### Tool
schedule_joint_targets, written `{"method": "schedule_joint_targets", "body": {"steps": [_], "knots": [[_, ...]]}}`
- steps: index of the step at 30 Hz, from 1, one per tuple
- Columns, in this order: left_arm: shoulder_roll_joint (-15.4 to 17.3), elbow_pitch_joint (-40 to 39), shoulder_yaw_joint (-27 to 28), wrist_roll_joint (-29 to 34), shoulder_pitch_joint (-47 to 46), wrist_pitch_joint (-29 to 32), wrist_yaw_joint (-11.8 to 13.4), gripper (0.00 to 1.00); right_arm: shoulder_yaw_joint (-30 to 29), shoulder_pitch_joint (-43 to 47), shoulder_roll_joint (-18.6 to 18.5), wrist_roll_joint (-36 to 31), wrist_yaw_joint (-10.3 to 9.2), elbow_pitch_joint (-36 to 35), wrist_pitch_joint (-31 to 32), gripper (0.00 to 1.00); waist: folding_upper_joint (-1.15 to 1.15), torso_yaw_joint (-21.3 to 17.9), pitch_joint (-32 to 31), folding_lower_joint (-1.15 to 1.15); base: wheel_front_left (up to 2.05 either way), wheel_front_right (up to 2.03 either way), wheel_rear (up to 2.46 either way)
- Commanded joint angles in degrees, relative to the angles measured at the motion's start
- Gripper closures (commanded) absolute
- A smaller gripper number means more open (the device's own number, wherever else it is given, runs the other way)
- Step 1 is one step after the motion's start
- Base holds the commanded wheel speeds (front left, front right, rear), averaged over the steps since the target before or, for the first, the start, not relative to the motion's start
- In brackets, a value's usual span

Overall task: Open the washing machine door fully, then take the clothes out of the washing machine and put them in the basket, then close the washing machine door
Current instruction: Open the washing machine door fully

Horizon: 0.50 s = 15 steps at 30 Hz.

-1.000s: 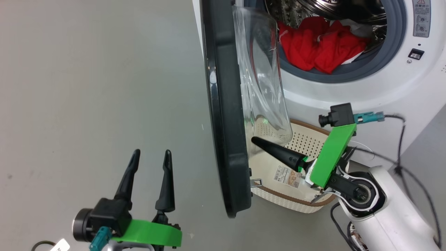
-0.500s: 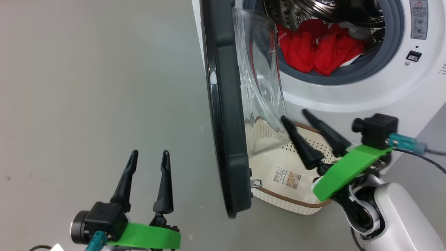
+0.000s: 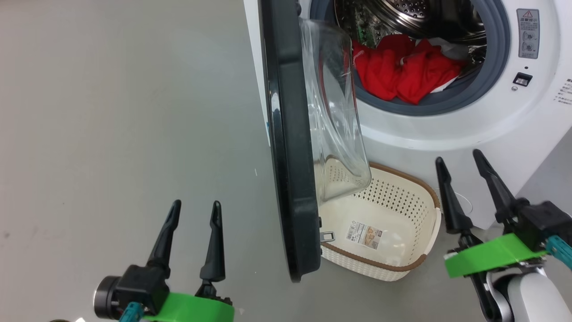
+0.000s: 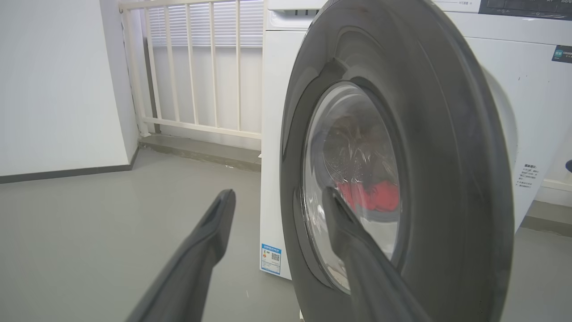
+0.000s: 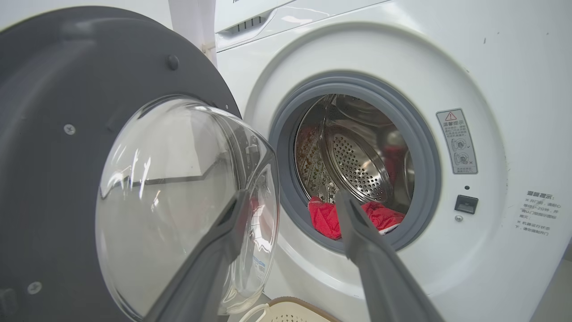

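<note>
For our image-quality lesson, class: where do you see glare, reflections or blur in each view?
Head view: reflections streak the glass of the washing machine door. Left wrist view: the left pincer is blurred, too close for focus. Right wrist view: highlights glint on the steel drum, and the right pincer is blurred.

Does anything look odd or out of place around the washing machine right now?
Nothing looks spilled or damaged. The red clothes slump onto the grey rubber ring, and the basket sits partly under the open washing machine door.
</note>
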Motion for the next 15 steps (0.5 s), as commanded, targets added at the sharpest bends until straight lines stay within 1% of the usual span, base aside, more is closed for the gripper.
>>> {"method": "schedule_joint_targets", "body": {"steps": [1, 6, 10, 15], "knots": [[0.9, -1.3, 1.8, 0.8, -0.4, -0.7, -0.3, 0.00, 0.4, 0.4, 0.3, -0.6, 0.36, -1.6, -1.4, 0.00, 0.00, -0.1, -0.2, 0.00, 0.00, 0.00, 0.00], [0.7, -1.0, 2.1, 1.0, 0.0, -0.7, -0.6, 0.00, -1.6, 3.9, 0.3, -2.2, 0.36, -1.6, -3.9, 0.00, 0.00, -0.3, -1.0, 0.00, 0.00, 0.00, 0.00], [0.7, -0.6, 2.2, 1.2, 0.3, -0.7, -0.9, 0.00, -2.1, 6.4, 0.3, -4.1, 0.36, -2.1, -4.7, 0.00, 0.00, -0.6, -1.3, 0.00, 0.00, 0.00, 0.00], [0.4, -0.7, 2.9, 1.2, 0.8, -0.7, -1.0, 0.00, -2.4, 8.0, 0.3, -4.2, 0.36, -2.9, -5.2, 0.00, 0.00, -1.3, -1.0, 0.00, 0.00, 0.00, 0.00]]}}
